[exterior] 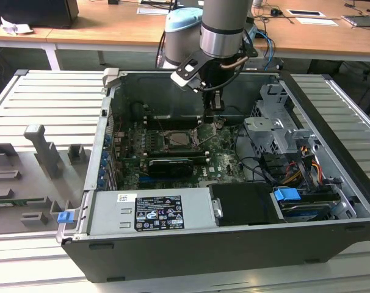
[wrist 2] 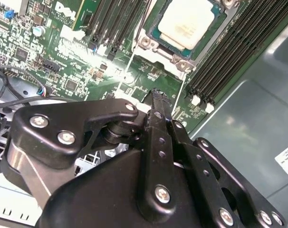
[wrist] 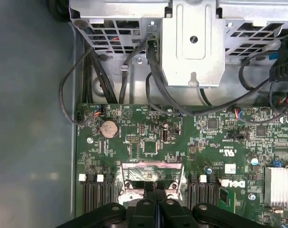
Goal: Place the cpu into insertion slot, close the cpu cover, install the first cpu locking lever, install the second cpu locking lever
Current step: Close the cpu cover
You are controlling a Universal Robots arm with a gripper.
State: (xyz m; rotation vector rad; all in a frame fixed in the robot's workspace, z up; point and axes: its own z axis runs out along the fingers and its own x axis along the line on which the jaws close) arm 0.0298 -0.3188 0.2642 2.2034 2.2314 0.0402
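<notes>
The cpu (wrist 2: 187, 21), a pale square chip, lies in the insertion slot (exterior: 170, 145) on the green board inside the open computer case. The silvery cpu cover (wrist 2: 146, 43) stands open beside it, with the green board showing through its window. Two thin metal lever rods (wrist 2: 128, 69) (wrist 2: 183, 90) run out from the socket's sides. My gripper (exterior: 214, 122) hangs just above the board beside the socket, on the exterior view's right of it. Its black fingers (wrist: 148, 190) are pressed together and shut, with nothing seen between them. The gripper (wrist 2: 158, 95) tip points at the board near the socket's edge.
Long black memory slots (wrist 2: 229, 52) flank the socket. A black graphics card (exterior: 171, 165) lies in front of it, and a grey power supply (exterior: 151, 210) fills the case front. A metal drive cage (exterior: 273, 125) and loose cables (wrist: 87, 76) stand close beside the arm.
</notes>
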